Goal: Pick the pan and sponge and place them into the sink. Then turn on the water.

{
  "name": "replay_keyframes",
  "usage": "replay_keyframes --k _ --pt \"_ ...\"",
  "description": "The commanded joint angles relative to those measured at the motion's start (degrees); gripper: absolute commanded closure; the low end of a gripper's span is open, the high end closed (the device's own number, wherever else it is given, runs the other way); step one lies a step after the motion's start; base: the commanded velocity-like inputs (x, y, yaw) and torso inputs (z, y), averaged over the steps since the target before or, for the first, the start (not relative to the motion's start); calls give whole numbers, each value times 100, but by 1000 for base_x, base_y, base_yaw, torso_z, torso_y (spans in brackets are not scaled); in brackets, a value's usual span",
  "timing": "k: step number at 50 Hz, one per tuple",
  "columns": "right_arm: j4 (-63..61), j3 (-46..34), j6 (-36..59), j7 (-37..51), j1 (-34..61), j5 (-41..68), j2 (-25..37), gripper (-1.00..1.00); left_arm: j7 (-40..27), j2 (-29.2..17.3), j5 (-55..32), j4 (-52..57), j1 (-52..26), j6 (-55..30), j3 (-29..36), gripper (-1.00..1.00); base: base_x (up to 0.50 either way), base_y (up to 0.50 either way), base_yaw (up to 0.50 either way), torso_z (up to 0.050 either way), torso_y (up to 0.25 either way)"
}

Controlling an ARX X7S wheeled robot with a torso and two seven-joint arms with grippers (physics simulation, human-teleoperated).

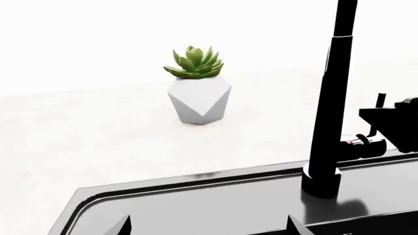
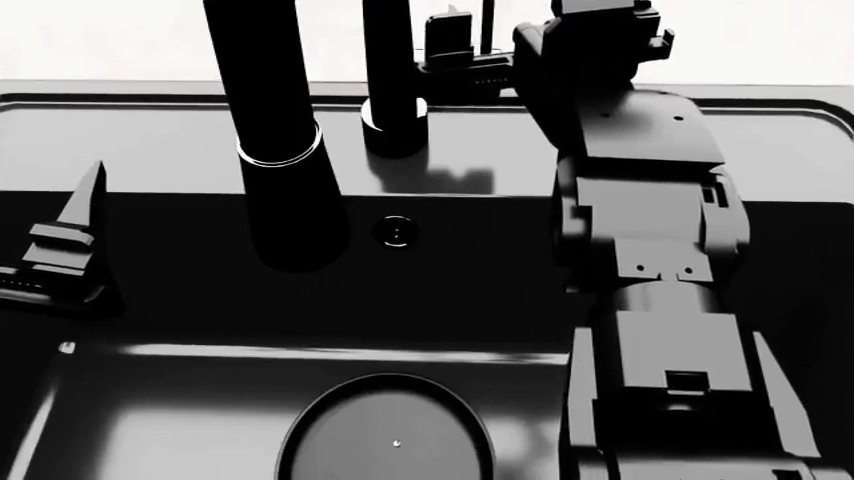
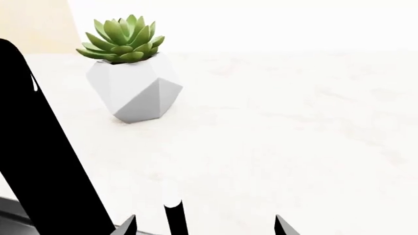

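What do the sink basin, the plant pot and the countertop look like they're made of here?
Sink: glossy black, perhaps enamelled or polished composite, judging by its sharp reflections. Plant pot: matte white with faceted sides, likely ceramic or concrete. Countertop: pale, faintly mottled stone, marble-like; as a render, all three stay uncertain.

a green succulent (image 1: 194, 63) sits in a faceted white pot (image 1: 199, 100) on the pale desk (image 1: 98, 142), well behind the sink (image 1: 196, 200). the tall black faucet (image 1: 330, 112) rises from the sink's rear rim, with the right hand (image 1: 392, 120) beside its lever.
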Motion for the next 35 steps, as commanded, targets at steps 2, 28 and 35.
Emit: replay_keyframes --k 2,28,35 --pt "-4 169 171 42 47 -57 -50 -100 -12 38 234 -106 -11 105 8 -100 0 0 0 0 0" --pt "-5 122 22 148 234 -146 -38 -100 111 18 484 -88 37 354 80 -100 0 0 0 4 -69" --pt "-6 129 -6 219 207 -141 -2 -100 106 11 459 -90 27 333 86 -100 0 0 0 0 0"
